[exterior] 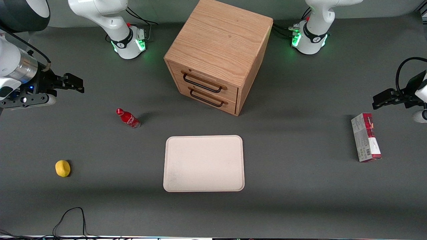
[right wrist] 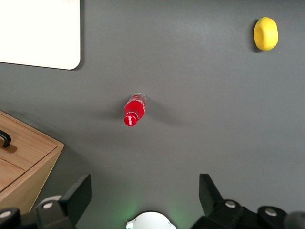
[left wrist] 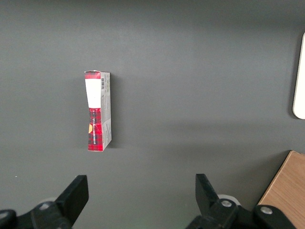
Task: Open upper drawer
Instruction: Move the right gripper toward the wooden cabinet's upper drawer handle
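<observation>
Hovering claw (right wrist: 143, 200) open, well apart from shut upper drawer (exterior: 204, 82).

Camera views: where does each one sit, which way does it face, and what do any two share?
Front view: high, facing both arm bases; cabinet, upper drawer, gripper open, far from the cabinet.
Right wrist view: looks down past its fingers at bottle, lemon.
Left wrist view: looks down at carton.
All share the tray.
</observation>
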{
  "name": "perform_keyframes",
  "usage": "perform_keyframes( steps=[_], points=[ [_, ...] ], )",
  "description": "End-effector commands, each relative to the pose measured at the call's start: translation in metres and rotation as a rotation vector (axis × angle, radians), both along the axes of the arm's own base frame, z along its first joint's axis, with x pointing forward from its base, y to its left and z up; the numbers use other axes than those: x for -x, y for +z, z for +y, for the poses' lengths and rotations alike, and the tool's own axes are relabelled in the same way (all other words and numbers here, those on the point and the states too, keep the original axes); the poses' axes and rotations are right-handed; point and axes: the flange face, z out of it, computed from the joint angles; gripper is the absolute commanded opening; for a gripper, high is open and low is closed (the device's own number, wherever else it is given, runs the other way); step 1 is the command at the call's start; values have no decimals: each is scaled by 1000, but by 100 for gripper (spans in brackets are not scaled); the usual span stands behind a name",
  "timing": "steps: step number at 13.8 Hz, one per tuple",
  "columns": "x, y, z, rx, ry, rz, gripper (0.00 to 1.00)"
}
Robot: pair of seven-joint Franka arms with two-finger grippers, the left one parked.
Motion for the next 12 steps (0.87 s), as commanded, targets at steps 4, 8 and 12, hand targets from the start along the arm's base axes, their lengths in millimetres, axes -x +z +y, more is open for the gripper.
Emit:
perform_keyframes(
  steps=[4, 8, 12],
  points=[
    [1, 9, 9, -38, 24, 1, 100],
    [11, 8, 43, -37, 89, 38, 100],
    [15, 12, 45, -36, 92, 65, 100]
  ],
)
